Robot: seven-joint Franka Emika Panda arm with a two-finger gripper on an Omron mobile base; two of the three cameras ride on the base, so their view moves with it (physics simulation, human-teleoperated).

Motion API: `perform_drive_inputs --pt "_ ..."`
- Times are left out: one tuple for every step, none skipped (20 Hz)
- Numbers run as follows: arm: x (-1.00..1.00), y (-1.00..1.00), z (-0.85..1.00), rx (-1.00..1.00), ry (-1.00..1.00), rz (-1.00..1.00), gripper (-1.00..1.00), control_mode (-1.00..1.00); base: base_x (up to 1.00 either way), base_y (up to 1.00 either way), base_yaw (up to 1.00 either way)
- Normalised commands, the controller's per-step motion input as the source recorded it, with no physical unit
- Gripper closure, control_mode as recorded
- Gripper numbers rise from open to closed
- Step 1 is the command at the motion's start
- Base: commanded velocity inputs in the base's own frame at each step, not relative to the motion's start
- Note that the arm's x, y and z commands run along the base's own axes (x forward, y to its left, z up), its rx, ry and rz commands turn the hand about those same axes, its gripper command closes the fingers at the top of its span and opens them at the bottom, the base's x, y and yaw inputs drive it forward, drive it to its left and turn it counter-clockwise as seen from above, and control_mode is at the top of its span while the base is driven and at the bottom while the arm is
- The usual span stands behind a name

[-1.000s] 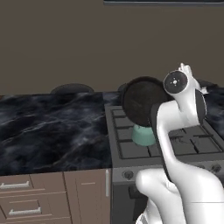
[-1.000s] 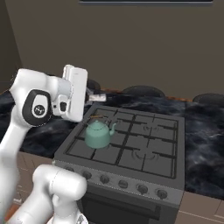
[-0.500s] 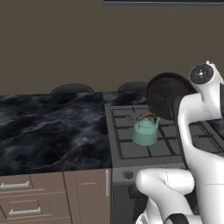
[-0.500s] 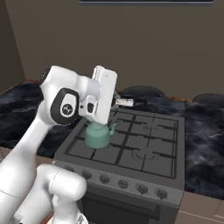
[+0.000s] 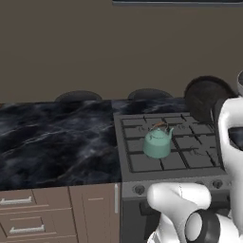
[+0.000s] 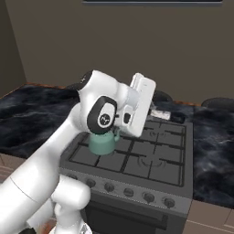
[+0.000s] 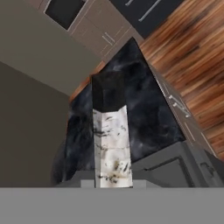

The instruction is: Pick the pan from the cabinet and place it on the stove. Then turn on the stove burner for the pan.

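The pan (image 5: 207,98) is held by its handle in the closed hand (image 6: 157,113), tilted on edge above the stove (image 5: 166,163) at two o'clock from the teal kettle (image 5: 157,142). Carrying is underway; levelling and lowering onto a free burner are judged next.

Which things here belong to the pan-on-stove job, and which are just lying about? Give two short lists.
Job:
pan, carried tilted above the stove's right side
stove
knobs
gripper, shut on the pan

Lying about:
kettle, on a front grate
counter
drawers
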Motion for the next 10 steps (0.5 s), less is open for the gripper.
perform_drive_inputs --pt "0.0 -0.81 -0.11 0.09 0.0 -0.05 1.0 -1.0 0.0 0.0 0.0" --pt "0.0 -0.8 -0.16 0.07 0.0 -0.05 1.0 -1.0 0.0 0.0 0.0" --pt "0.0 -0.84 -0.17 0.06 0.0 -0.05 1.0 -1.0 0.0 0.0 0.0" --pt "0.0 -0.87 -0.15 0.06 0.0 -0.05 1.0 -1.0 0.0 0.0 0.0" --pt "0.0 -0.87 -0.17 0.07 0.01 -0.05 1.0 -1.0 0.0 0.0 0.0" --pt "0.0 -0.81 -0.17 0.08 0.01 -0.05 1.0 -1.0 0.0 0.0 0.0" --pt "0.0 -0.76 -0.2 0.06 0.02 -0.05 1.0 -1.0 0.0 0.0 0.0" --pt "0.0 -0.76 -0.23 0.06 0.01 -0.05 1.0 -1.0 0.0 0.0 0.0" --pt "0.0 -0.7 -0.25 0.03 0.0 -0.05 1.0 -1.0 0.0 0.0 0.0" --pt "0.0 -0.52 -0.19 0.0 0.0 -0.06 1.0 -1.0 0.0 0.0 0.0"
